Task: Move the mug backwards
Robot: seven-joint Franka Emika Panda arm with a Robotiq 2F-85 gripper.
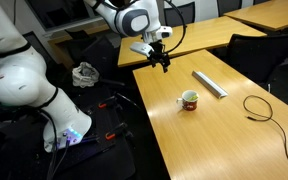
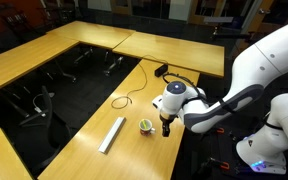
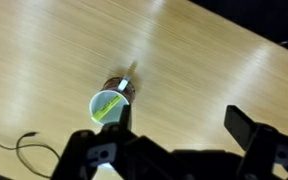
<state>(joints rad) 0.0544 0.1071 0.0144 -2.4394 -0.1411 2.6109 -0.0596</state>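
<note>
A small white ceramic mug (image 1: 189,100) with reddish markings on its rounded side stands upright on a long, pale wooden table (image 1: 214,140) whose smooth top has a fine grain and a soft sheen. The mug's axis is vertical and its mouth faces up. The wrist view looks almost straight down into it (image 3: 109,103) and shows a round rim and a white inside with a yellow-green strip in it. In an exterior view a small handle seems to stick out on its left side, though it is too small to be sure.

To the right of the mug and a little farther back, a flat grey bar (image 1: 209,84) lies well apart from it. The bar is slim, straight and matte, set on a slant across the table and much longer than the mug. Farther right, a thin black cable (image 1: 259,108) lies in a loose loop on the wood.

The white, glossy, rounded arm holds its black gripper (image 1: 162,58) above the table, pointing down, to the left of the mug and behind it, touching nothing. In the wrist view its two dark, blocky fingers (image 3: 249,128) are spread wide with nothing between them. The mug lies just ahead of one finger, not between the two.

In an exterior view from the opposite side, the mug (image 2: 145,126) sits just beside the gripper (image 2: 166,124), between it and the grey bar (image 2: 112,134).
</note>
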